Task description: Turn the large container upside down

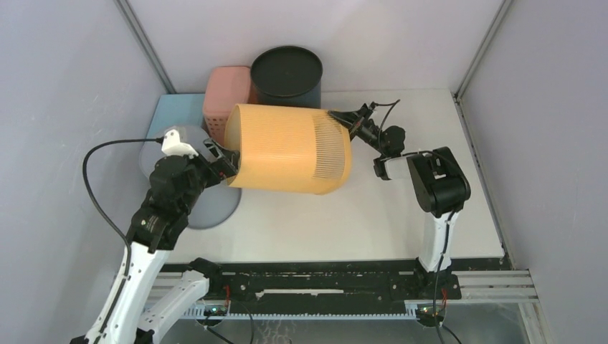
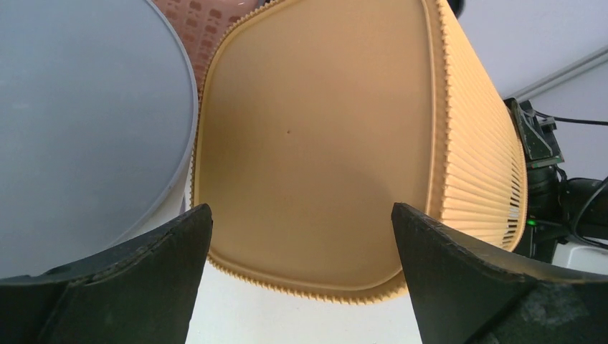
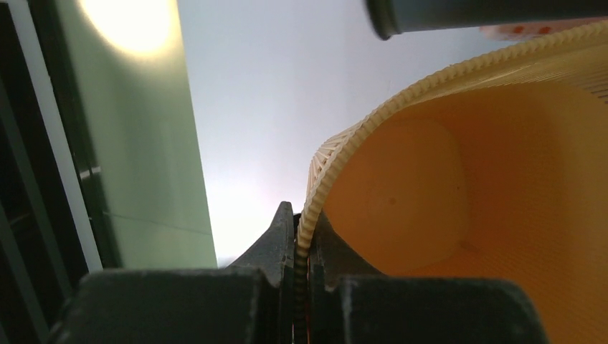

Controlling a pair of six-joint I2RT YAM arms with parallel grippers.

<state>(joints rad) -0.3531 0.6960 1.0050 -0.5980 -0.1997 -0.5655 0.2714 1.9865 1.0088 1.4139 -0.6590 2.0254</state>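
The large container is a ribbed yellow-orange bin [image 1: 290, 149], lying on its side above the table, its base to the left and its open mouth to the right. My right gripper [image 1: 343, 117] is shut on the bin's rim [image 3: 305, 229], one finger inside and one outside. My left gripper [image 1: 226, 163] is open and empty right at the bin's flat base [image 2: 315, 136], fingers [image 2: 437, 265] spread either side of its lower edge; touching cannot be told.
A black round bin [image 1: 286, 76] and a pink perforated basket [image 1: 225, 93] stand at the back. A grey round bin [image 1: 188, 175] sits under my left arm, on a light blue mat [image 1: 176, 111]. White table [image 1: 373, 215] lies to the right and front.
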